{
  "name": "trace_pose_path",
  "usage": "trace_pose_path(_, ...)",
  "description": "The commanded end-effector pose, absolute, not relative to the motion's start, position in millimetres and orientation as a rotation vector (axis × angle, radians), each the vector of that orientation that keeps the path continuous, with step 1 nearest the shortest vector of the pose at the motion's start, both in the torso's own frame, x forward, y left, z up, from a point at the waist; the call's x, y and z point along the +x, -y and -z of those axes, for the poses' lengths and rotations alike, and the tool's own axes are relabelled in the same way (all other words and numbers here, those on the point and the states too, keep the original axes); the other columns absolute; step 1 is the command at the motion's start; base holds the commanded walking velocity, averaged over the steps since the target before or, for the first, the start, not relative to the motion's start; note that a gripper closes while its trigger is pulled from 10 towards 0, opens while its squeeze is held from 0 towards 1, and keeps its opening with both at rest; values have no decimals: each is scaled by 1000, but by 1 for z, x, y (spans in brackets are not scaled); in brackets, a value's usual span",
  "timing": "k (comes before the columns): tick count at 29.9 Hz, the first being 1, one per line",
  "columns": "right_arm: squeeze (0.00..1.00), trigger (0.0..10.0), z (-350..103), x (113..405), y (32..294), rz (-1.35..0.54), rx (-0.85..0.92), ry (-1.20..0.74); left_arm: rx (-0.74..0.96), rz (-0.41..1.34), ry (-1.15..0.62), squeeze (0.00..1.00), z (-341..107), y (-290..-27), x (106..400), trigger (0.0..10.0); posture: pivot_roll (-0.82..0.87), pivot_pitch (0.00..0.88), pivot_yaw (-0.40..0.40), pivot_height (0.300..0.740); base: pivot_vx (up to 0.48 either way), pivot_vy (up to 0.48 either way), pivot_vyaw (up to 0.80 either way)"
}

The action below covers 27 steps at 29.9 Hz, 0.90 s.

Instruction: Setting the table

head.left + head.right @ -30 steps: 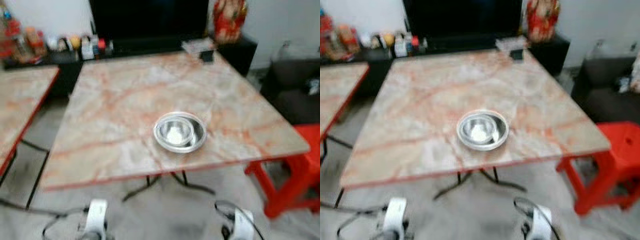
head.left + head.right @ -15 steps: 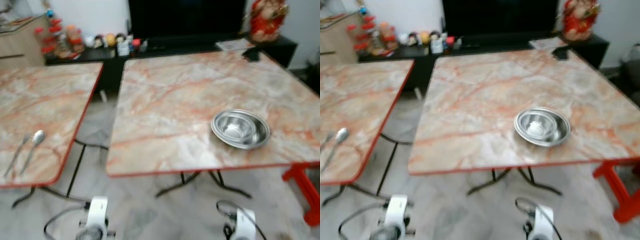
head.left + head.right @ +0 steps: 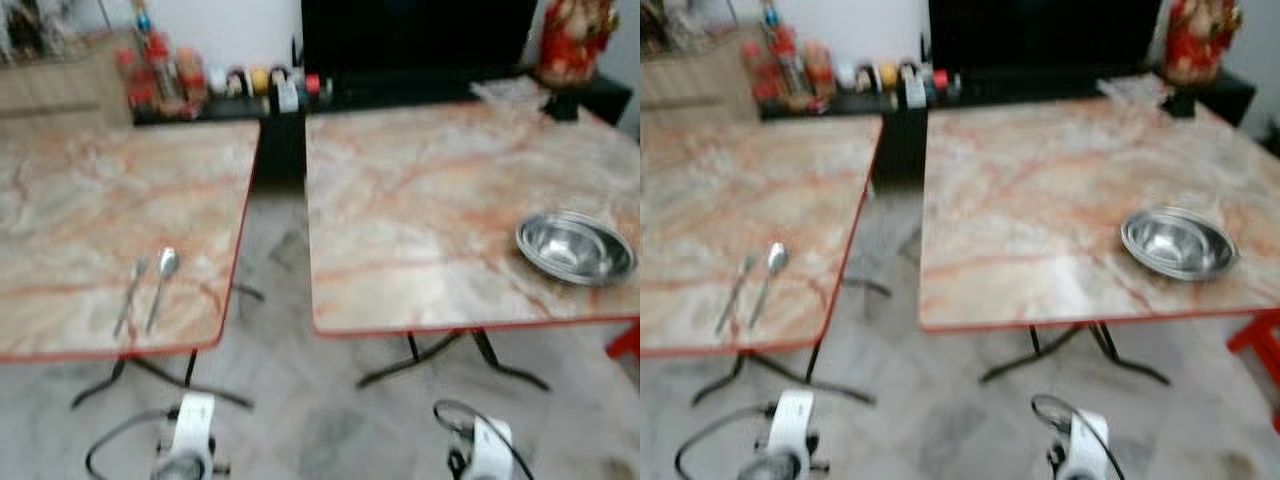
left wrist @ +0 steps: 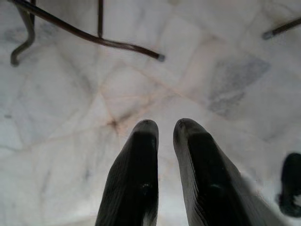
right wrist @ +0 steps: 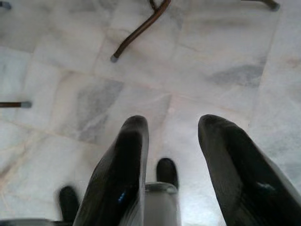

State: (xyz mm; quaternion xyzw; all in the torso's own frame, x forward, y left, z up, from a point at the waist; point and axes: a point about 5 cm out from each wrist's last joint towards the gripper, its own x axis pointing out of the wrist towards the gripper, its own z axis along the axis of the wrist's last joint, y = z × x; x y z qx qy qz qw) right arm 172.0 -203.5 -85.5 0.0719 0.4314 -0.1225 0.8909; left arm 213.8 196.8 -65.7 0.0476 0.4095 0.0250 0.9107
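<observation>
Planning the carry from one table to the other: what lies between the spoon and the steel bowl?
In the left eye view, bare marble top runs from the spoon to its table's edge, then a floor gap, then bare marble on the second table up to the steel bowl.

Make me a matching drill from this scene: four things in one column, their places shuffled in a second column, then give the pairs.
Things:
1. bowl
2. spoon
3. red figure
4. bottles

Places:
A. on the left table, near its front edge
B. on the dark cabinet, far right
C. on the right table, near the middle of its front edge
D. behind the left table, against the wall

Pairs: 1-C, 2-A, 3-B, 4-D
</observation>
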Motion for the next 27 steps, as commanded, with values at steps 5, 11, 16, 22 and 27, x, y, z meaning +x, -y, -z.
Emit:
trace_pose_path(5,0,10000,85,177,193,238,175,-881,118,-74,-862,0,66,-208,210,10000,13,0,25,740,0,480,0)
trace_pose_path(11,0,10000,84,179,192,231,179,-872,124,-71,-863,0,66,-209,209,10000,12,0,27,740,0,480,0)
trace_pose_path(16,0,10000,83,180,193,232,176,-869,127,-68,-863,0,66,-209,209,10000,10,0,27,740,0,480,0)
trace_pose_path(22,0,10000,84,178,194,231,167,-873,131,-61,-863,0,66,-208,210,10000,10,0,27,740,0,480,0)
trace_pose_path(27,0,10000,84,178,193,227,167,-874,133,-59,-862,0,66,-208,210,10000,10,0,27,740,0,480,0)
